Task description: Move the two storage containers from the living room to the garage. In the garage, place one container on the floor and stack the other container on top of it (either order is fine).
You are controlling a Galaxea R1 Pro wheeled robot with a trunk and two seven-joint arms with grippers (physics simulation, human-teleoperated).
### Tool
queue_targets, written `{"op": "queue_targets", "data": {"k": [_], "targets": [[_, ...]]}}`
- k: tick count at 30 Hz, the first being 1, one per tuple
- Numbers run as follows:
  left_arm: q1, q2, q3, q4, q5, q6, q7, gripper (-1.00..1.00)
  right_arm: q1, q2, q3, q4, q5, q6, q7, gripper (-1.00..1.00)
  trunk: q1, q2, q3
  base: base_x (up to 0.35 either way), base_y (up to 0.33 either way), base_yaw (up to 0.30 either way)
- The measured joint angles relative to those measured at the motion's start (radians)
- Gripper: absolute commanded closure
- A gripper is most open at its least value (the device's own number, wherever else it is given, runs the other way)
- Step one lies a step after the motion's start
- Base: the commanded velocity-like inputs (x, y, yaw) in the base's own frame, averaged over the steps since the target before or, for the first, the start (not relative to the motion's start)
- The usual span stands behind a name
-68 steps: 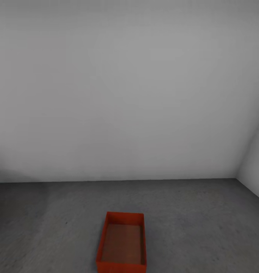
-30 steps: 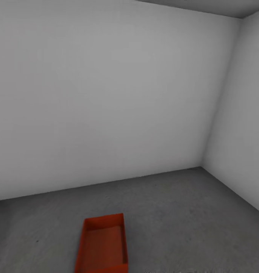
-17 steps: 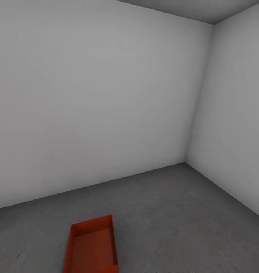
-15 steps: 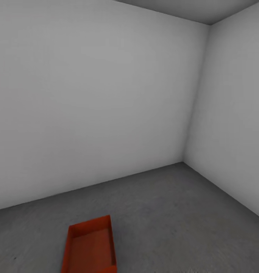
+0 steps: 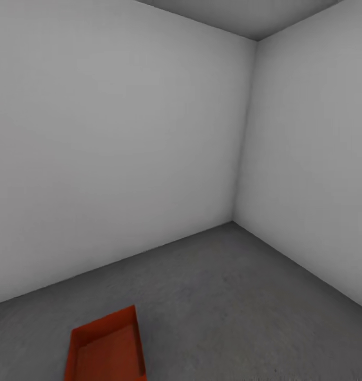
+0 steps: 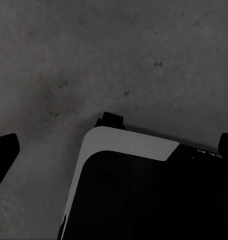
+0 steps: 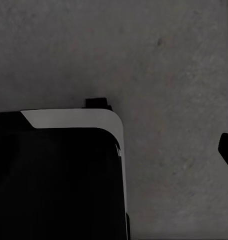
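Orange-red container (image 5: 104, 349) on concrete floor (image 5: 228, 301), near corner.

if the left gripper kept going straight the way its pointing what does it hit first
Most likely the bare concrete floor: the left gripper points down at it, fingertips wide apart, nothing showing between. How far off is unclear.

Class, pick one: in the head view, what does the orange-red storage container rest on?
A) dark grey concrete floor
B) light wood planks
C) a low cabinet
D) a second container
A: the storage container sits open-top directly on the floor, dark grey concrete, nothing beneath it.
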State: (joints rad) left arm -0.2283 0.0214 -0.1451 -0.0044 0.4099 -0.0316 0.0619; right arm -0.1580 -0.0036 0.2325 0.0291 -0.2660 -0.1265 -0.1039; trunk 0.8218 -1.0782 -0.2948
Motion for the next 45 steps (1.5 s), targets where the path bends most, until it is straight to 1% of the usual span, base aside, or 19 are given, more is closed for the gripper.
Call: {"op": "queue_targets", "data": {"k": [14,28,38,45], "targets": [[0.0,0.001,-0.004,0.0,-0.003,0.0,0.0,-1.0,0.0,0.0,0.0,0.0,-0.001,0.003,0.0,-1.0,0.0,0.0,0.0,0.0,0.0,-0.291],[0.0,0.002,-0.001,0.0,-0.002,0.0,0.0,-1.0,0.0,0.006,0.0,0.0,-0.001,0.003,0.0,-1.0,0.0,0.0,0.0,0.0,0.0,-0.292],[0.0,-0.013,0.004,0.001,0.001,0.0,-0.009,-1.0,0.0,0.003,-0.001,0.0,-0.001,0.0,0.0,-1.0,0.0,0.0,0.0,0.0,0.0,-0.292],[0.0,-0.014,-0.001,0.004,0.006,0.0,-0.011,-1.0,0.0,0.0,-0.002,0.0,-0.003,-0.001,0.0,-1.0,0.0,0.0,0.0,0.0,0.0,-0.292]]}}
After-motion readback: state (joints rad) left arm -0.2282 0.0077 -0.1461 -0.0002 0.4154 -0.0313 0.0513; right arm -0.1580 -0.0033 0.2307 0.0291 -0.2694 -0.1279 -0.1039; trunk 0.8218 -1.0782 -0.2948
